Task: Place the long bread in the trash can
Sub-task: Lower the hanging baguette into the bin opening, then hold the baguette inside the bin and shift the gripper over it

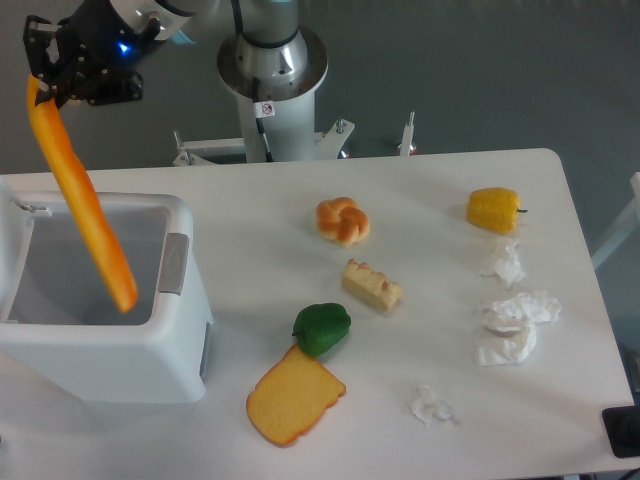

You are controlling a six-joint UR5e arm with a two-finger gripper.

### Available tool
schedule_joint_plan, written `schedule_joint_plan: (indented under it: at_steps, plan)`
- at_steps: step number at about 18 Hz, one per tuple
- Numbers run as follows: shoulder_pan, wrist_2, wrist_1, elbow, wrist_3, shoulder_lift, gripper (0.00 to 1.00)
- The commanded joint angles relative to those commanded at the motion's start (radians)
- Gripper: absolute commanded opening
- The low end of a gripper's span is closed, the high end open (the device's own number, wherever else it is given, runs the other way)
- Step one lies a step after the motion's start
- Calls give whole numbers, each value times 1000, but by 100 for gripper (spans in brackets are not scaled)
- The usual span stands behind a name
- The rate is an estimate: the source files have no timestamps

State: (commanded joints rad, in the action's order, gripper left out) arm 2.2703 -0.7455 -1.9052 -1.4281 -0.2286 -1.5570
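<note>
The long bread (82,195), a glossy orange baguette, hangs tilted from its top end, its lower tip over the open trash can (110,345). My gripper (45,88) is at the upper left, shut on the bread's upper end. The white bin stands at the table's left side with a grey latch tab (174,263) on its right wall; its interior looks bare where it shows.
On the table lie a knotted bun (343,220), a pale cake piece (371,285), a green pepper (321,328), a toast slice (293,396), a yellow pepper (494,209) and several crumpled paper wads (514,325). The robot base (271,75) stands behind.
</note>
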Motion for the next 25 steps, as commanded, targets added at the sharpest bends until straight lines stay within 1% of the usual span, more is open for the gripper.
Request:
schedule_joint_plan:
  at_steps: [5, 10, 14, 23, 25]
  plan:
    - [-2, 0, -6, -2, 5, -2, 0]
    - [0, 15, -6, -3, 38, -9, 0]
    - [2, 31, 2, -5, 107, -20, 0]
    - [-2, 41, 3, -6, 109, -35, 0]
    - [0, 43, 12, -6, 107, -35, 0]
